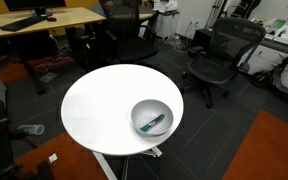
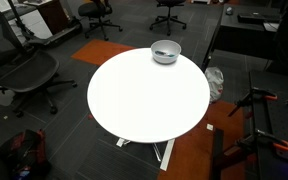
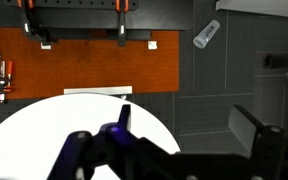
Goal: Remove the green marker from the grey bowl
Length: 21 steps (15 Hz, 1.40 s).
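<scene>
Round white surface (image 1: 104,105), seen whole in both exterior views, stands on a dark floor among black office chairs (image 1: 219,55). In the wrist view an orange carpet (image 3: 84,60) lies beyond its curved edge. My hand (image 3: 179,150) appears in the wrist view, as a dark, blurred shape low in the picture, over the surface's edge. Its fingers are fully parted, and they hold nothing. The grey bowl (image 1: 152,117) sits upright on the surface, close to its rim. The green marker (image 1: 155,122) lies slanted inside the bowl, resting on its bottom.
</scene>
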Motion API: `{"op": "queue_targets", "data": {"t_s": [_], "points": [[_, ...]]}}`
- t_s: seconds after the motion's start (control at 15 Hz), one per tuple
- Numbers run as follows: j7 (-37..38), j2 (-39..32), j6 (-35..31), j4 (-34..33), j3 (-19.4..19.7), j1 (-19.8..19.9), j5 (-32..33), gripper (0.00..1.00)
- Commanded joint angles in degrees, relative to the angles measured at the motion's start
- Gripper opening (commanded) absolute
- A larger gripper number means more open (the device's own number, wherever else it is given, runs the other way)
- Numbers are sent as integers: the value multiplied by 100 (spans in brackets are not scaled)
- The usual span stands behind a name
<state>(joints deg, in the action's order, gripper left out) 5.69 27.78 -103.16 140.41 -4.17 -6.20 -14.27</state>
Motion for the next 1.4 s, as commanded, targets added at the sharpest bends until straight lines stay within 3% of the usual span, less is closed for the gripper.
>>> {"op": "queue_targets", "data": {"t_s": [0.0, 0.73, 1.33], "points": [[-217, -249, -172, -309, 179, 267, 225, 100], [-656, -1382, -1465, -1078, 726, 828, 1058, 100], [-1334, -2410, -2486, -1507, 1181, 1095, 881, 100]]}}
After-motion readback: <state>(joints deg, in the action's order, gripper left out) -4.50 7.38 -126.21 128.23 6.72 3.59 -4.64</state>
